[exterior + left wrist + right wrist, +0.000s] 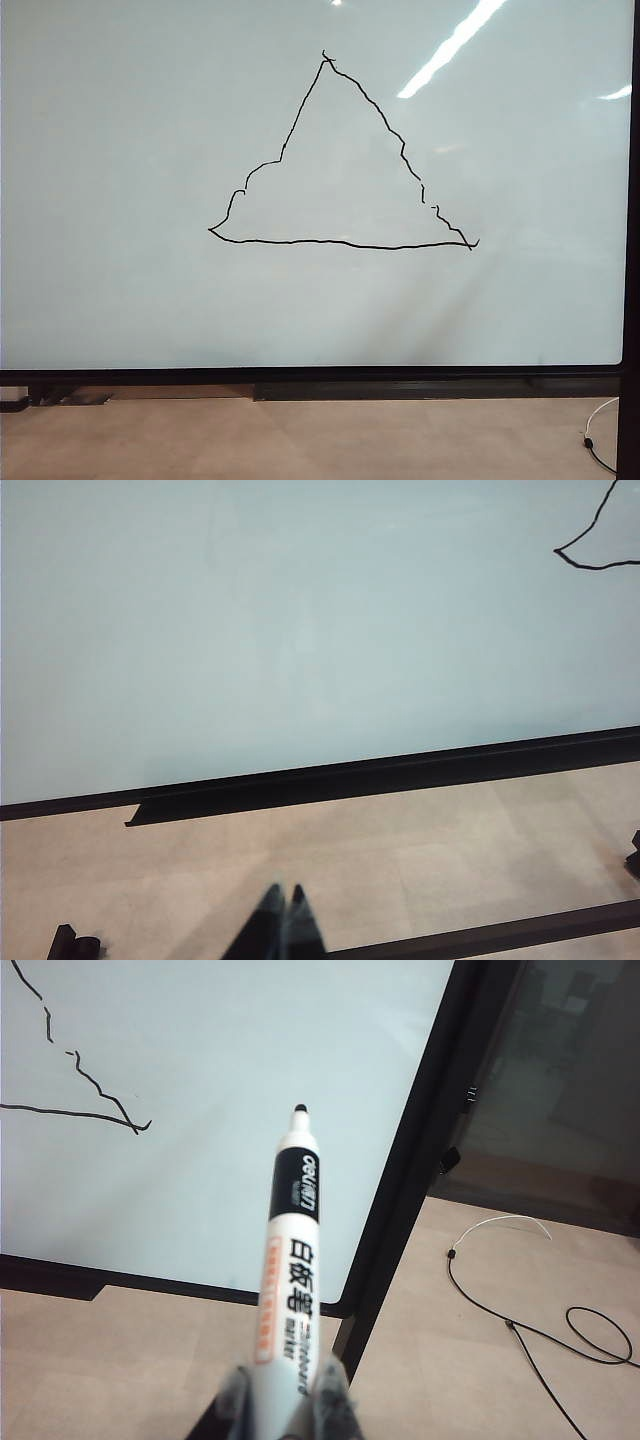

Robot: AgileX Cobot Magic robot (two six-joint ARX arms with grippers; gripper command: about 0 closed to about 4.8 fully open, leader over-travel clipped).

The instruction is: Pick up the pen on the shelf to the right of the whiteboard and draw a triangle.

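A wobbly black triangle (340, 165) is drawn in the middle of the pale blue-white whiteboard (120, 200). Neither arm shows in the exterior view. In the right wrist view my right gripper (285, 1395) is shut on the pen (290, 1260), a white marker with a black band and a dark tip. The pen points toward the whiteboard (220, 1080) and its tip stands clear of the surface, near the board's lower right corner; the triangle's right corner (120, 1120) lies off to one side. My left gripper (283, 892) hangs shut and empty over the beige floor, facing the whiteboard (300, 630).
The board's black frame (320, 375) runs along its lower edge and down its right side (420, 1160). A thin black and white cable (520, 1330) lies on the beige floor to the right of the board. A dark bar (500, 935) crosses the floor beside the left gripper.
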